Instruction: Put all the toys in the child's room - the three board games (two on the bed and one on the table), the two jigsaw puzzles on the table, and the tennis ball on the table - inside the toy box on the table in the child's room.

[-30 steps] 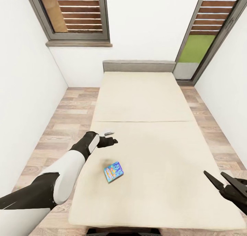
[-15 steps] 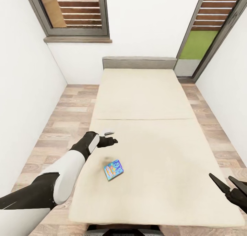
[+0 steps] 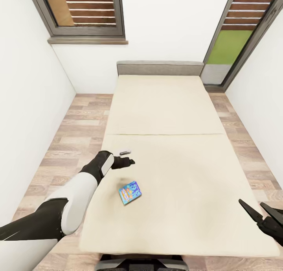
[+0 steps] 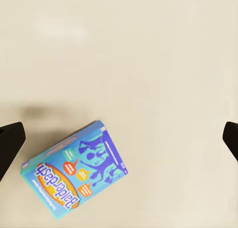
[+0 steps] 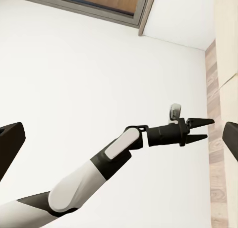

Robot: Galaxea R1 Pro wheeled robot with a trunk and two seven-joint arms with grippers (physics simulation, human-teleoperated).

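One board game, a light blue flat box with blue lettering, lies flat on the cream bed near its left side. My left gripper hovers open above the mattress, a little beyond the box. In the left wrist view the box lies below the gripper, off toward one finger, and both dark fingertips stand far apart. My right gripper is open and empty over the bed's near right corner. The right wrist view looks across at the left gripper against the white wall.
The bed has a grey headboard against the far wall. Strips of wood-plank floor run along both sides between white walls. A window sits at the far left and a glazed door at the far right.
The whole picture has shifted as the camera tipped forward and down, so more of the bed's near edge and my base show. The right gripper sits slightly lower and further right. The box lies unmoved.
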